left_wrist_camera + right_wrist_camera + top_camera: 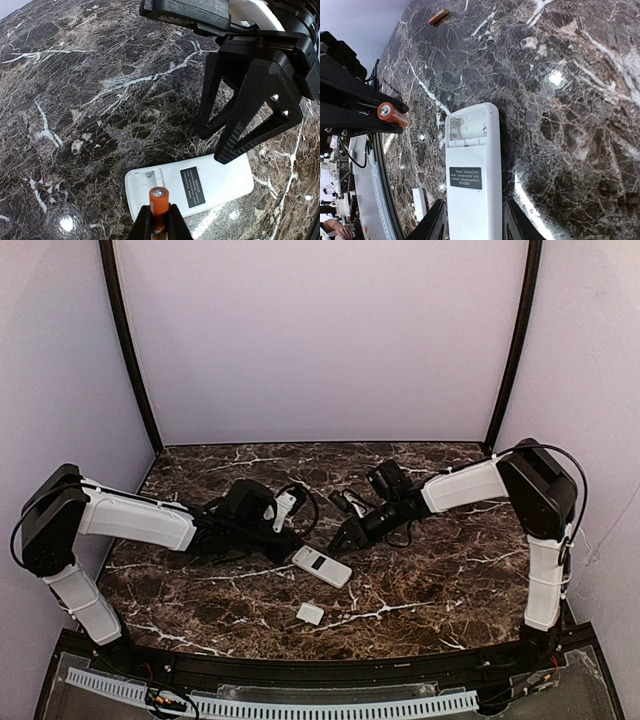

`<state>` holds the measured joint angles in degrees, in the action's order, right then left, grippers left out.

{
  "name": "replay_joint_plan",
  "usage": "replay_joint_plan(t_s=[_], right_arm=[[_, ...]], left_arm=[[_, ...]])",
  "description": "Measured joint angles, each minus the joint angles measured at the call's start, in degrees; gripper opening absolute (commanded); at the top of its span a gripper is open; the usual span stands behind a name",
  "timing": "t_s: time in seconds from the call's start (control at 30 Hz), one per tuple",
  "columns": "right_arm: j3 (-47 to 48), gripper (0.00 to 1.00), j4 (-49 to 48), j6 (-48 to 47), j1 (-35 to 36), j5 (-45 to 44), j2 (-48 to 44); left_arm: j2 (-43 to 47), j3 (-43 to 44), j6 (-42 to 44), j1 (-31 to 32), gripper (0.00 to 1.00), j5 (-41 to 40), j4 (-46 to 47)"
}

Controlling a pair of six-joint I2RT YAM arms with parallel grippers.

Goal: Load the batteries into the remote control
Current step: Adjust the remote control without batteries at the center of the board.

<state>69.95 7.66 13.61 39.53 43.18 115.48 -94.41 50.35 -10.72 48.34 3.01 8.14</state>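
Observation:
The remote control [200, 187] lies back up on the marble, its battery recess [467, 125] open and bare. My left gripper [159, 220] is shut on an orange battery [159, 202], held just above the recess end. That battery [392, 114] also shows in the right wrist view. My right gripper [476, 205] straddles the remote's [472, 175] other end, its fingers [250, 120] close along both long sides, with a thin dark gap on one side. A second battery [439, 17] lies loose on the table beyond. From above, the remote [321, 566] sits between both grippers.
The small white cover [310, 613] lies on the marble near the front edge, just in front of the remote; it also shows in the right wrist view [419, 202]. Both arms meet at the table's middle. Pale walls close off the back and sides.

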Motion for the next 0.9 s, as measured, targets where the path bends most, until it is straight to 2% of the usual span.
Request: replay_joint_plan(t_s=[0.53, 0.9], right_arm=[[-4.52, 0.33, -5.27, 3.21, 1.25, 2.45, 0.33], [-5.7, 0.4, -5.05, 4.17, 1.84, 3.3, -0.79]], left_arm=[[-5.31, 0.59, 4.55, -0.24, 0.0, 0.72, 4.22], [-5.73, 0.61, 11.26, -0.24, 0.02, 1.51, 6.73]])
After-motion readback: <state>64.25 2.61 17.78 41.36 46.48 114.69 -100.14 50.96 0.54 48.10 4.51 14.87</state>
